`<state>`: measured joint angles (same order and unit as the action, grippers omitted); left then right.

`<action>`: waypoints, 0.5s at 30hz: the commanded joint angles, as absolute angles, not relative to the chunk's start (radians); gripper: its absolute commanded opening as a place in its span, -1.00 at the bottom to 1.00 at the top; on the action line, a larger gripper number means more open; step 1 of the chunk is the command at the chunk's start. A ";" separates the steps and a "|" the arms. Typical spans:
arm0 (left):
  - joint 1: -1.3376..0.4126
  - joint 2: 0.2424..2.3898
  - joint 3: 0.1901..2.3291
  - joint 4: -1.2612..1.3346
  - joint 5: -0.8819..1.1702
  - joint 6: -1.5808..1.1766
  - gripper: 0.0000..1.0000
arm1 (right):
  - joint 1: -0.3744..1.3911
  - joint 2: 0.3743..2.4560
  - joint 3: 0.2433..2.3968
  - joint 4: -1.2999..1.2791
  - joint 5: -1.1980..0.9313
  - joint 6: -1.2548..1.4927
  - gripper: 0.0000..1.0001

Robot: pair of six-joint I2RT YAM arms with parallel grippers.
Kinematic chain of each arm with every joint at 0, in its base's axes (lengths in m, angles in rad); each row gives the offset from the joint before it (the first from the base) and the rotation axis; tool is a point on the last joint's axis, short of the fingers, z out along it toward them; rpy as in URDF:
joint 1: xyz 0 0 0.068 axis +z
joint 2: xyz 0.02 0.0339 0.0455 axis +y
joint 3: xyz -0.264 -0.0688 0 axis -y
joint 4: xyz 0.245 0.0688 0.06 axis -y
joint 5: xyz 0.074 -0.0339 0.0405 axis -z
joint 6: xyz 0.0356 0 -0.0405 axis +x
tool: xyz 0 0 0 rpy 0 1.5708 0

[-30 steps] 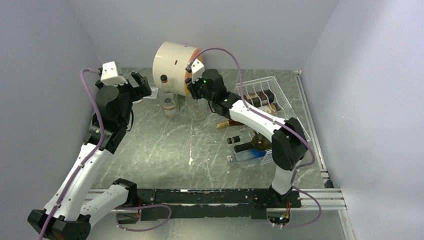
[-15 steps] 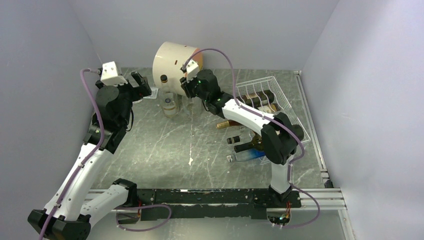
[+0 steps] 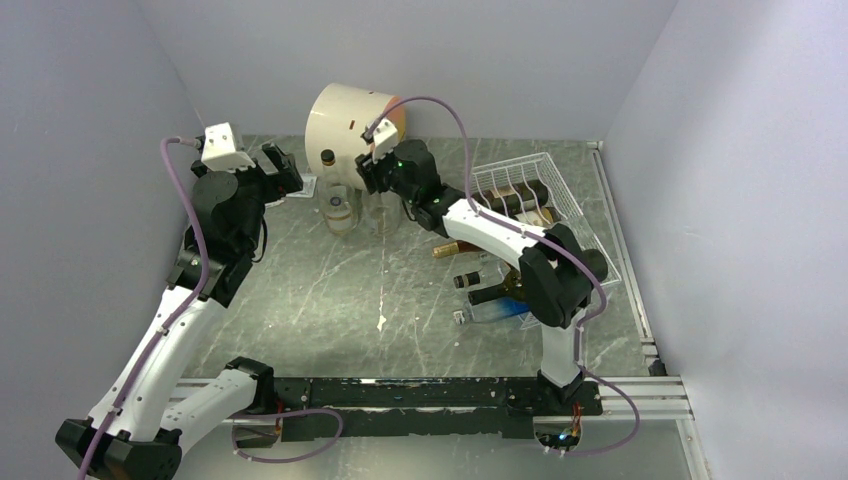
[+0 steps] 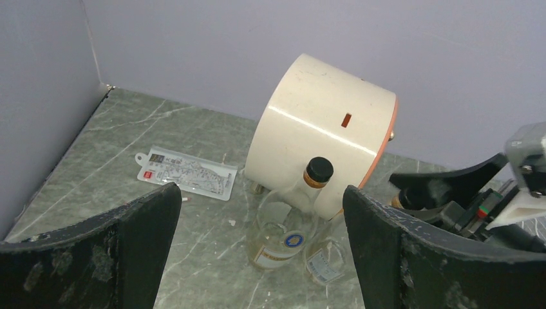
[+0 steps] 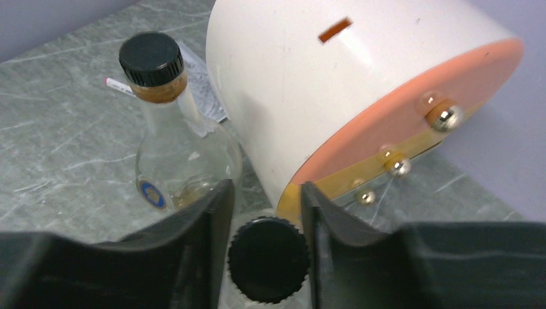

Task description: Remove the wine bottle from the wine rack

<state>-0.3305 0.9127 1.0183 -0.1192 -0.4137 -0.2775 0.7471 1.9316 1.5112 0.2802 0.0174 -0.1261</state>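
A clear wine bottle [image 3: 385, 212] with a black screw cap [image 5: 268, 259] stands upright on the table in front of the drum. My right gripper [image 3: 375, 185] is over its top. In the right wrist view the right gripper [image 5: 266, 193] is open a little, its fingers flanking the cap at about the cap's width. The white wire wine rack [image 3: 545, 157] sits at the back right and holds dark bottles [image 3: 520, 195]. My left gripper [image 3: 283, 170] hovers at the back left; the left wrist view shows the left gripper [image 4: 261, 199] wide open and empty.
A cream drum with an orange face [image 3: 350, 120] lies behind the bottles. A round clear bottle with a black cap [image 3: 337, 200] stands just left of the wine bottle. Several bottles [image 3: 490, 290] lie on the table beside the rack. A printed card [image 4: 183, 172] lies at the back left.
My right gripper shifted a little left over the standing bottle, then its jaws parted around the cap. The left arm has not moved.
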 commanded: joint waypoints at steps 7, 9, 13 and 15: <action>-0.322 0.908 1.057 -0.122 -0.380 -0.289 0.98 | 0.751 1.750 1.529 0.241 -0.023 -0.182 0.99; -0.322 0.900 1.050 -0.114 -0.377 -0.288 0.98 | 0.750 1.683 1.499 0.167 -0.065 -0.208 1.00; -0.322 0.896 1.059 -0.124 -0.378 -0.294 0.98 | 0.757 1.495 1.388 -0.021 -0.144 -0.315 1.00; -0.322 0.890 1.058 -0.121 -0.365 -0.299 0.98 | 0.766 1.399 1.352 -0.164 -0.153 -0.378 0.99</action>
<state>-0.3305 0.9108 1.0203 -0.1207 -0.3950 -0.2813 0.7506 1.5566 1.4139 0.0868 -0.0841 -0.2470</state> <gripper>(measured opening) 0.992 0.997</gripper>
